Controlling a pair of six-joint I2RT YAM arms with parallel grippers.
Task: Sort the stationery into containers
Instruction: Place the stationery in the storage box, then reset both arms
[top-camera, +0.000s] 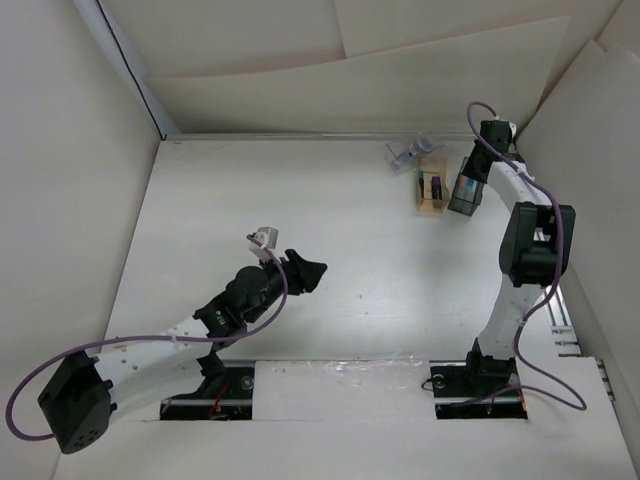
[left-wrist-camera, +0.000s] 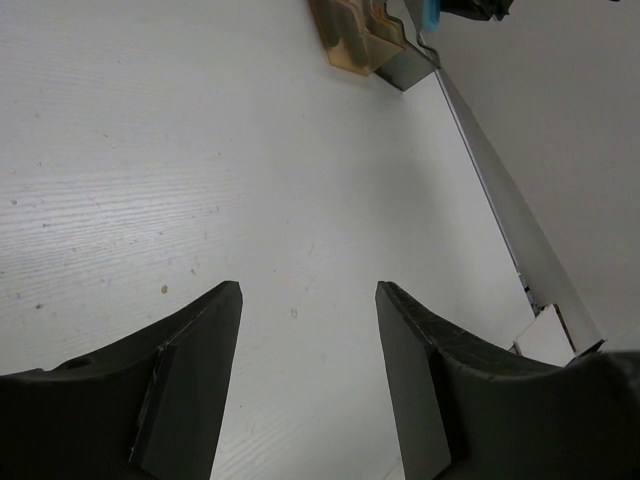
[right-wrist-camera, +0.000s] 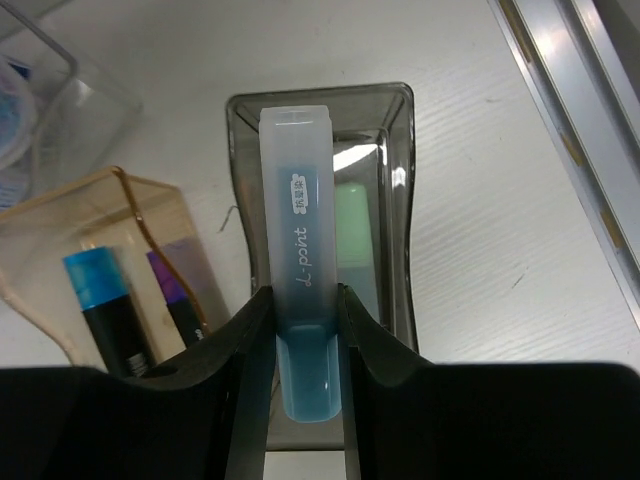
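White table (top-camera: 350, 250); R gripper (right-wrist-camera: 302, 297) pinches blue marker (right-wrist-camera: 295, 200) over grey box (right-wrist-camera: 396, 150); L gripper (left-wrist-camera: 308, 300) spread, empty.

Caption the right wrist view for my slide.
Right gripper holds a blue marker over the grey box, amber box with two markers alongside.

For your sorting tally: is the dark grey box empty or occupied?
Occupied: a pale green item lies inside the dark grey box.
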